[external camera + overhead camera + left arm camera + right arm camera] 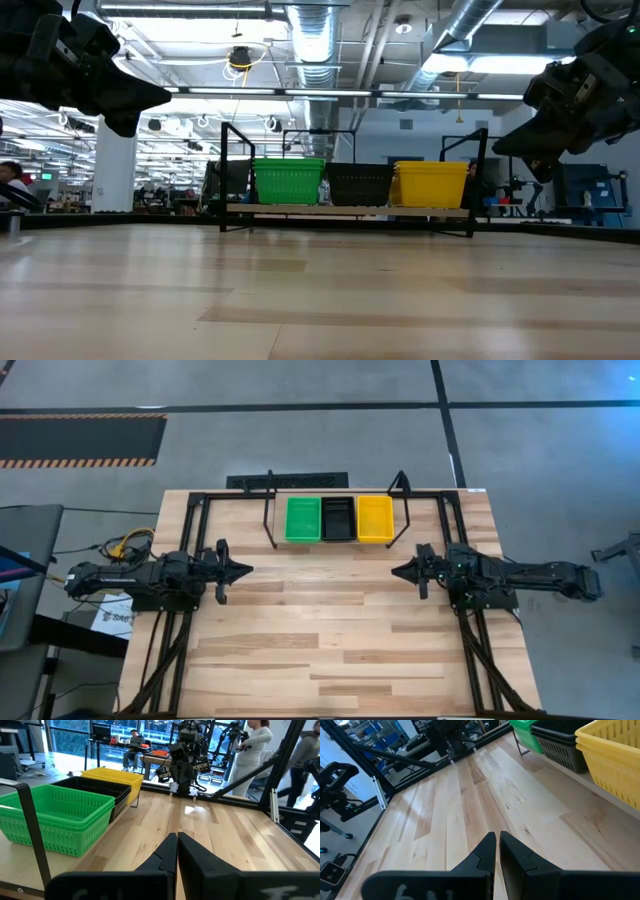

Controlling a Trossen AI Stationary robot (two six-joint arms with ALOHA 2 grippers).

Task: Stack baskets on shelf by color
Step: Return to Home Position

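Note:
On the shelf [270, 520] at the table's far side stand a green stack of baskets [303, 519], a black stack [337, 519] and a yellow stack [375, 518], side by side on its wood base. My left gripper [247, 570] hovers shut at the table's left, pointing right. My right gripper [396, 571] hovers slightly open at the table's right, pointing left. In the left wrist view the green baskets [55, 817], the black [95, 787] and the yellow [112, 777] show; my fingers [177, 852] are together. The right wrist view shows the yellow baskets [615, 757].
Bare wooden tabletop [330, 630] lies between and in front of the arms. Black frame rails [190, 520] edge the table on both sides. People [252, 745] stand in the room beyond the table.

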